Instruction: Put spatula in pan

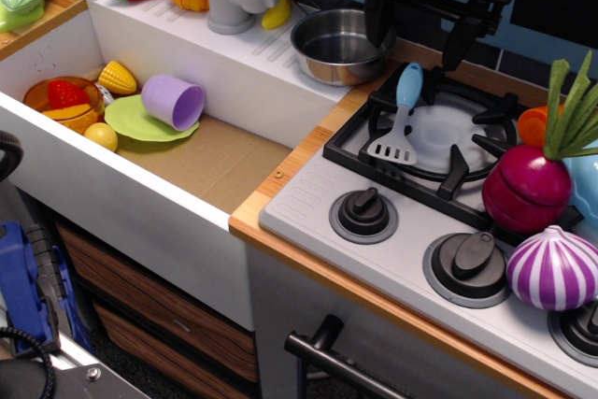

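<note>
Black gripper (pixel 420 33) hangs with fingers (pixel 378 16) spread, empty, above the spatula's handle. Spatula (pixel 400 117) lies on the stove grate (pixel 467 161), near-right of the pan (pixel 338 44), which sits far left of the stove.

**Camera Placement: Single Fixed View**

One view is supplied. The camera sits above and in front of the toy kitchen counter, looking down obliquely toward the back wall. The frame is rotated, so counter edges run diagonally. The stove (pixel 439 221) fills the near right at close range; the sink (pixel 215 161) occupies the left. The cabinet front appears below. No second view overlaps.
</note>
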You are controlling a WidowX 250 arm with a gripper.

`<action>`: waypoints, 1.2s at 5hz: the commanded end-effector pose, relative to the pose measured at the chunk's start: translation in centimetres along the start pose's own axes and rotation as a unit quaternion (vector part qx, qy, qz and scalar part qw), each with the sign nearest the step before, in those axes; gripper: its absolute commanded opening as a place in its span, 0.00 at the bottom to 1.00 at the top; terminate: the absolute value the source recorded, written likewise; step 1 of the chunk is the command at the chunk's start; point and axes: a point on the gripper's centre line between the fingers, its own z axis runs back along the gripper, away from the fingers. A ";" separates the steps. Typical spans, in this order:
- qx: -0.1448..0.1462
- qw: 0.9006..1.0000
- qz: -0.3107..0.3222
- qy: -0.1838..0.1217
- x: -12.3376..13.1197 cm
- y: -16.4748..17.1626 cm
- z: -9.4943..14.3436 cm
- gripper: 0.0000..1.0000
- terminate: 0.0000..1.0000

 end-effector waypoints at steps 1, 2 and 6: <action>0.000 1.000 0.000 0.000 0.0 0.0 0.0 1.00 0.00; 0.005 1.000 0.015 0.002 0.6 -0.4 0.0 1.00 0.00; 0.016 0.999 0.019 -0.038 1.0 0.6 -3.4 1.00 0.00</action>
